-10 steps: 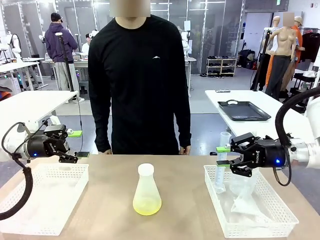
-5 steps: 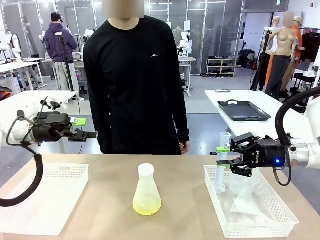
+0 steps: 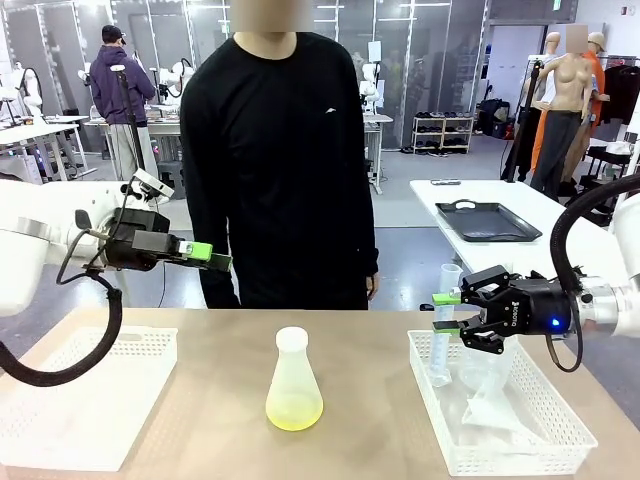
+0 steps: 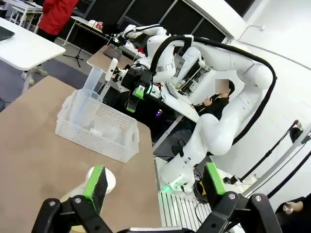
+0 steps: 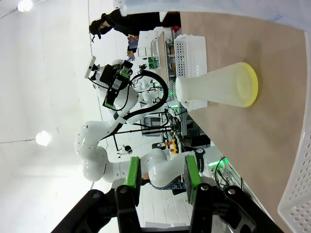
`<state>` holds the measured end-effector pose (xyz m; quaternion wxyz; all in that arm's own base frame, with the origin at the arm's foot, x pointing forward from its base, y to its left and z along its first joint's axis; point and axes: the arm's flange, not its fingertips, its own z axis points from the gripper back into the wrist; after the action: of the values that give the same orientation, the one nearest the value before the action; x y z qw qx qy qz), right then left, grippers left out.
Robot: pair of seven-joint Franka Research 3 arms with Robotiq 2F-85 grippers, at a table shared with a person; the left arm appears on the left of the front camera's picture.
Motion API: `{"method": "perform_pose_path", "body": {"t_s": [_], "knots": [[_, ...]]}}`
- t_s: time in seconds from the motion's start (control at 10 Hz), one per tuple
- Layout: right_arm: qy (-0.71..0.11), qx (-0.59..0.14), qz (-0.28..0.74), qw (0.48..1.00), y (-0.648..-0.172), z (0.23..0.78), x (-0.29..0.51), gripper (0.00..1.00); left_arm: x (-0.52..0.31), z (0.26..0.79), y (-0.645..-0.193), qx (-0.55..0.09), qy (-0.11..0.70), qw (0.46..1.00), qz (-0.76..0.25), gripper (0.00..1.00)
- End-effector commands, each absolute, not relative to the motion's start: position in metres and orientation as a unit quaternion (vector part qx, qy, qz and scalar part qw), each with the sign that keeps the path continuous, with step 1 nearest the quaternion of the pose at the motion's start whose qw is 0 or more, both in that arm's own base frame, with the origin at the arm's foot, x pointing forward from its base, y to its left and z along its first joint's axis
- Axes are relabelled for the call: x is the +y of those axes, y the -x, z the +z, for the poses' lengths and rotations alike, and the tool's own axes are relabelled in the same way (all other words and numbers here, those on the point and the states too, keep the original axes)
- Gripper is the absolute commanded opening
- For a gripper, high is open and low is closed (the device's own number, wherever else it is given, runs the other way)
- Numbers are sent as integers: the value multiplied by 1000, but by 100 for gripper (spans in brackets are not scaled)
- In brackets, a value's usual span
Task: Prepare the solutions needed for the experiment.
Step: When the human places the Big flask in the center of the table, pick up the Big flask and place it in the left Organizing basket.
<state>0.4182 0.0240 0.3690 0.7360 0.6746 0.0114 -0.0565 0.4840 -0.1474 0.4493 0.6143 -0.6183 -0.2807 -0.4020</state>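
The solutions (image 3: 294, 413) form a shallow yellow-green layer in the flask (image 3: 292, 365), low between both sets of jaws and well apart from each. The left gripper (image 3: 213, 257) hovers above, spread wide and empty. The right gripper (image 3: 446, 312) is parted too, empty, by a clear cylinder (image 3: 441, 357) in the basket (image 3: 520, 455).

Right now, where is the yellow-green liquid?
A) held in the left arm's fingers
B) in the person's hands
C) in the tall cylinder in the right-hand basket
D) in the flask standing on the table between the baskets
D: the pale yellow-green solution forms a shallow layer at the bottom of the conical flask, which stands upright on the bare table.
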Motion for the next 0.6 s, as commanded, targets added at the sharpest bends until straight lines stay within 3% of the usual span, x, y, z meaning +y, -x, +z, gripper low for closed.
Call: {"method": "perform_pose_path", "body": {"t_s": [0.0,0.5], "knots": [[-669,8,-55,741,-417,370,24,47,-139,450,-480,-280,624,612,-397,100],[-669,8,-55,741,-417,370,24,47,-140,448,-484,-283,619,616,-396,100]]}}
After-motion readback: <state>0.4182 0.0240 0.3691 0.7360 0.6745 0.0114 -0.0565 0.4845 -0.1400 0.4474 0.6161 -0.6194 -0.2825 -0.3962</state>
